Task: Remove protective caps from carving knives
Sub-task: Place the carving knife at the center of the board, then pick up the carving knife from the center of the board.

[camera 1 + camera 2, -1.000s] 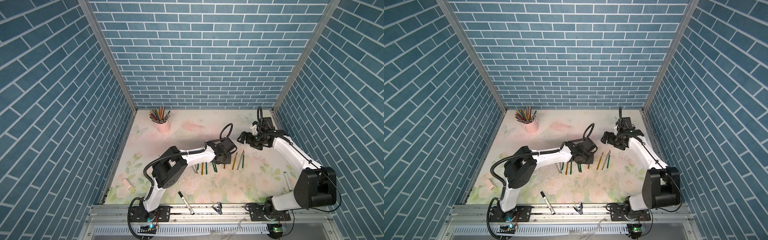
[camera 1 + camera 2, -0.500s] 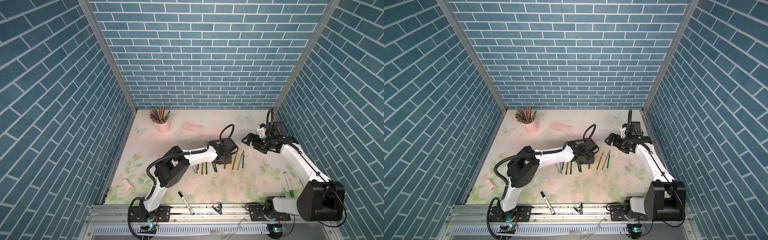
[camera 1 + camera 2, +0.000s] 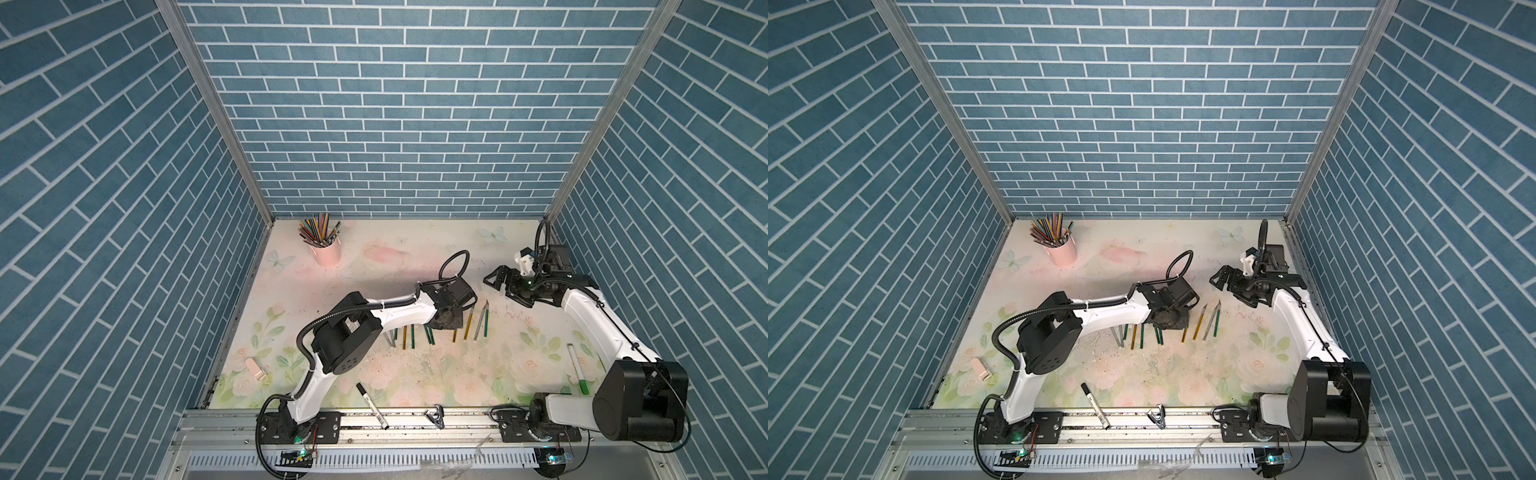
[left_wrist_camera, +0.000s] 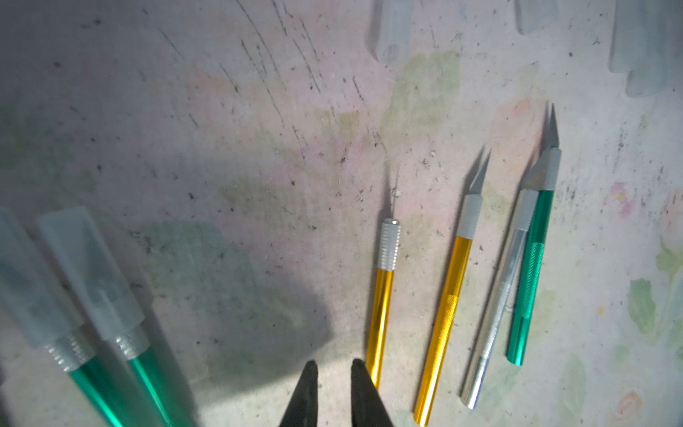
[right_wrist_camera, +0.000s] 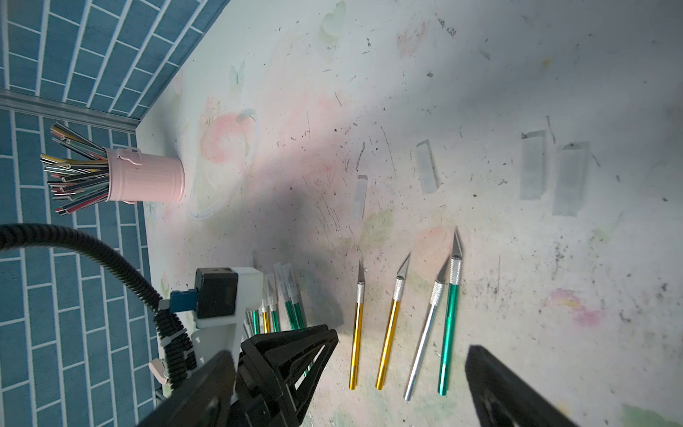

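With 12 o'clock at the back wall, you are holding the left tool (image 4: 334,388) low over the table (image 4: 221,148), its tips slightly apart with nothing between them. The nearest capped carving knives (image 4: 146,380), a green pair, are lying just at its 9 o'clock. Their long axes are running from 5 to 11, with the protective caps (image 4: 88,273) at the 11 o'clock ends. The right tool (image 5: 401,345) is hanging wide open and empty toward 2 o'clock, beyond four bare knives (image 4: 449,307), so your left arm is nearer.

A staged robot test booth: printed blue-brick panels (image 3: 374,104) in aluminium framing (image 3: 217,112) around a floral tabletop (image 3: 395,249).
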### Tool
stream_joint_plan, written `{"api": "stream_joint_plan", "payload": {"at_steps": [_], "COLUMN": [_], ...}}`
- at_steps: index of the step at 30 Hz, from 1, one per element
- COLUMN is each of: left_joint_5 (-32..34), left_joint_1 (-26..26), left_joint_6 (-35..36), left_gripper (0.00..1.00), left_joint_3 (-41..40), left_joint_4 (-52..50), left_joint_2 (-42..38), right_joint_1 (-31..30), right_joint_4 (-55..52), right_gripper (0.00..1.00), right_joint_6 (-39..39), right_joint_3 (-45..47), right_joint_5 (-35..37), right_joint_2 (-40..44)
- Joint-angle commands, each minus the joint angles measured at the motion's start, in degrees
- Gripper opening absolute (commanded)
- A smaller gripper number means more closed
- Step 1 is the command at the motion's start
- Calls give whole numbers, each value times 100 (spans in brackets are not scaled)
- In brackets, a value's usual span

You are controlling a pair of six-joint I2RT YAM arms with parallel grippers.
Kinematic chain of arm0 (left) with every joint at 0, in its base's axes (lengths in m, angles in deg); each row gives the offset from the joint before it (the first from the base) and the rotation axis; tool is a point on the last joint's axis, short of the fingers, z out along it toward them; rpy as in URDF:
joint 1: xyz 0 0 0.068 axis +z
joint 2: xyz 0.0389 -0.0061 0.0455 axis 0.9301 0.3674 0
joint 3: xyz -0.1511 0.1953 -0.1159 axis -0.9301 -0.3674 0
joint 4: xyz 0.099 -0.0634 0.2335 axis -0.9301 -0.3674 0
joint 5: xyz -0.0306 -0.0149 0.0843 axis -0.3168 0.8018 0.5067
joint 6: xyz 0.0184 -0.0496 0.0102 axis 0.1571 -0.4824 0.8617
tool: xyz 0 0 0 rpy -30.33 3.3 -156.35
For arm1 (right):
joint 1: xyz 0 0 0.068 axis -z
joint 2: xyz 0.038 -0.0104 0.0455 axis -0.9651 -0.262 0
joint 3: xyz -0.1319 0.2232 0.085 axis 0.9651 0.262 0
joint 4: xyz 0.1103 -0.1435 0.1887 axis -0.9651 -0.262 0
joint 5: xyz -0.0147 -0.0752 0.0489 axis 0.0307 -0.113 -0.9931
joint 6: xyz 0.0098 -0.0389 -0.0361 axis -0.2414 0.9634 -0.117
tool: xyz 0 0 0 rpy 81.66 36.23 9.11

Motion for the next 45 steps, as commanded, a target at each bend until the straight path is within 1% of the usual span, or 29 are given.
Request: {"api": "stream_joint_plan", "payload": {"at_steps": [1,4,8,9,10,13,14,17,18,22,26,31,33,35,37,39,41,45], "left_joint_5": [98,87,175,232,282,452,506,635,688,788,786,701,707,721,699,641,608,556], "left_joint_1": [-25,-25,-16,-11,-7,42,57,116,128,141,137,69,62,62,63,63,63,55], "left_joint_6": [-104,-107,-50,-19,1,79,99,129,145,192,154,128,122,133,162,186,206,224], "left_gripper": [22,25,38,42,49,80,86,98,99,99,98,96,91,81,75,66,61,56], "left_joint_3": [144,151,145,152,143,103,67,-82,-96,-7,418,641,714,794,877,954,1020,1115], "left_joint_4": [-137,-132,-212,-253,-305,-515,-574,-745,-856,-1314,-1986,-2090,-2090,-2104,-2108,-2108,-2125,-2160], "left_joint_2": [125,73,-103,-163,-213,-419,-490,-694,-731,-675,-274,-13,44,97,154,224,282,421], "right_joint_1": [29,23,28,28,23,25,27,20,20,18,17,21,21,21,21,17,18,25], "right_joint_4": [-142,-154,-241,-266,-258,-235,-200,-66,-18,105,124,119,110,120,128,127,127,107], "right_gripper": [98,98,98,98,98,98,98,98,98,98,98,97,97,97,97,97,97,96], "right_joint_6": [90,178,227,229,227,210,187,98,65,9,16,41,51,60,60,69,86,113], "right_joint_3": [-105,-106,-147,-161,-167,-195,-194,-195,-201,-194,-221,-224,-215,-208,-185,-179,-177,-176], "right_joint_5": [-35,-51,57,126,134,212,222,214,193,160,158,158,161,163,155,152,153,147], "right_joint_2": [-113,-131,-174,-175,-183,-219,-236,-293,-328,-411,-456,-465,-455,-463,-465,-473,-474,-472]}}
